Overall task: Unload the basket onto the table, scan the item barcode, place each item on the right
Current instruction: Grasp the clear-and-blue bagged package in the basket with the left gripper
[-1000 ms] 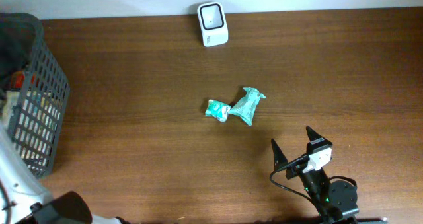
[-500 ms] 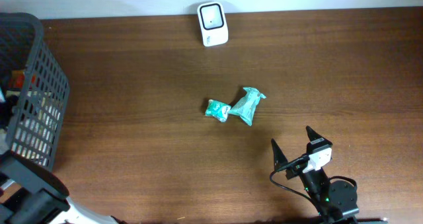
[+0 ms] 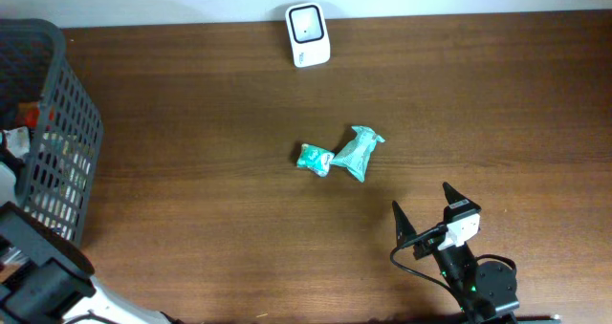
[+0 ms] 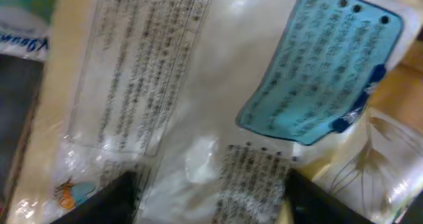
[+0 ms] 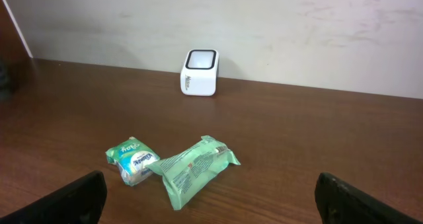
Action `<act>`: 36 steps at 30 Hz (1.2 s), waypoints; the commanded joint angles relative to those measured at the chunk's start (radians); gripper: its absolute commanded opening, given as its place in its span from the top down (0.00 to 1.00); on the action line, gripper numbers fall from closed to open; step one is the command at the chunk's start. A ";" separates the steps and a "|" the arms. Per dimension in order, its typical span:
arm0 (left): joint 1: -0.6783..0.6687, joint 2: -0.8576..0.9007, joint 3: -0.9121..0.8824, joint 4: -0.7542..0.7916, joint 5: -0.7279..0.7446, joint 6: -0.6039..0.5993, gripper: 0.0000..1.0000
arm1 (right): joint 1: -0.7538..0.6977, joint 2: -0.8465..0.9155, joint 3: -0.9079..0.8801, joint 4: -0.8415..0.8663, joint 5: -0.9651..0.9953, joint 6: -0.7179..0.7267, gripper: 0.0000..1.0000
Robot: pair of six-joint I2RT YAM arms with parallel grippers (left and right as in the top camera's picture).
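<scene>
My left fingers (image 4: pixel 122 196) have dipped into the basket (image 3: pixel 72 123) at nine o'clock over a packet (image 4: pixel 198 105), gripping it or not I cannot tell, while my right fingers (image 3: pixel 449 196) stay wide apart.

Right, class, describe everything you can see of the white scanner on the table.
The scanner is a white box with rounded corners, plastic-looking, with a dark square window set in its upper face. It stands on the brown table at its far edge by the pale wall, alone; nothing touches it.
</scene>
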 commanded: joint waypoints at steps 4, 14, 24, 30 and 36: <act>-0.006 0.066 -0.011 -0.008 0.006 0.012 1.00 | -0.007 -0.006 -0.009 0.000 0.006 0.003 0.01; -0.008 -0.245 0.187 -0.065 0.011 -0.205 1.00 | -0.007 -0.006 -0.009 0.000 0.006 0.003 0.01; -0.008 -0.416 0.187 -0.043 0.133 -0.286 1.00 | -0.007 -0.006 -0.009 0.000 0.006 0.003 0.01; -0.085 -0.542 0.188 -0.019 0.134 -0.299 1.00 | -0.007 -0.006 -0.009 0.000 0.006 0.003 0.01; -0.272 -0.723 0.188 -0.068 0.134 -0.327 1.00 | -0.007 -0.006 -0.009 0.000 0.006 0.003 0.01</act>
